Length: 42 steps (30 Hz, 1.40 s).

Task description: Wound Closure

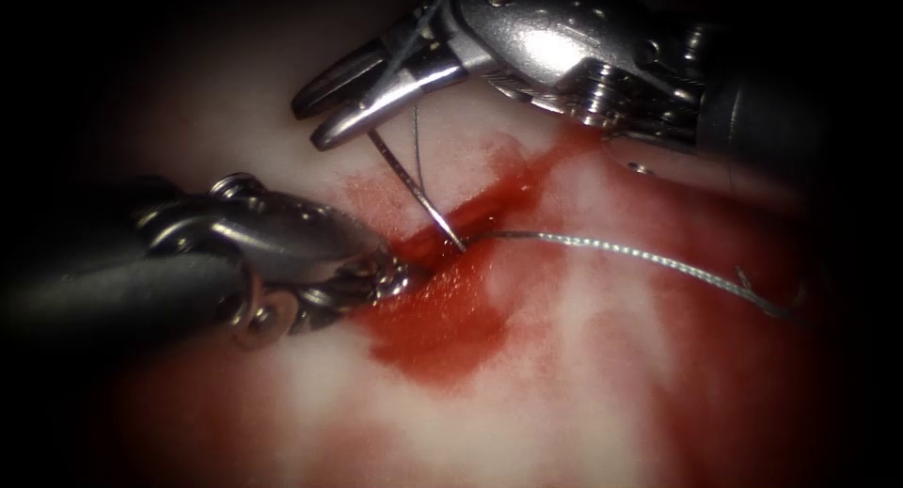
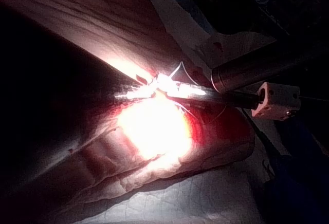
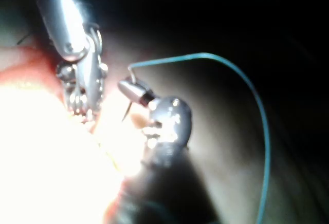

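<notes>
At the cut [image 1: 442,239] mid-tissue [image 1: 564,394], my right tool [image 1: 324,107] clamps the needle [image 1: 414,192] near its thread [image 1: 640,255] end, tip at the wound; my left tool [image 1: 400,274] presses there, jaws hidden; a steady wrist seems wise.

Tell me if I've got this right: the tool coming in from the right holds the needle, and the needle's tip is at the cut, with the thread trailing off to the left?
Nearly. In the endoscope view the right tool does hold the needle, its tip at the cut in the tissue, but the thread trails off to the right.
</notes>
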Each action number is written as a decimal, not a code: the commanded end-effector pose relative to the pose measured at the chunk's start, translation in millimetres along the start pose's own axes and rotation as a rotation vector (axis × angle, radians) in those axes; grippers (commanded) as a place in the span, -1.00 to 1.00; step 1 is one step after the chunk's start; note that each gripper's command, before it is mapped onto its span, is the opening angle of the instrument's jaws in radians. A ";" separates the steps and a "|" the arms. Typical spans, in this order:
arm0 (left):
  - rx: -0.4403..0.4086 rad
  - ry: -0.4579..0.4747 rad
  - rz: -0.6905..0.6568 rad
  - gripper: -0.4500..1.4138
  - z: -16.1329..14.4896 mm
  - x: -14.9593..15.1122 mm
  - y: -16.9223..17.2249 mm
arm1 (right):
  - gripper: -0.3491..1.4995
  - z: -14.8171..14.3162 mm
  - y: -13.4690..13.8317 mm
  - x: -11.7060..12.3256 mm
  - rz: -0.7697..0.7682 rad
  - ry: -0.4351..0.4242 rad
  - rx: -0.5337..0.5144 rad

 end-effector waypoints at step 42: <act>0.002 -0.002 0.004 -1.00 0.2 -1.2 -0.2 | -1.00 0.4 1.5 1.8 0.291 -0.017 0.002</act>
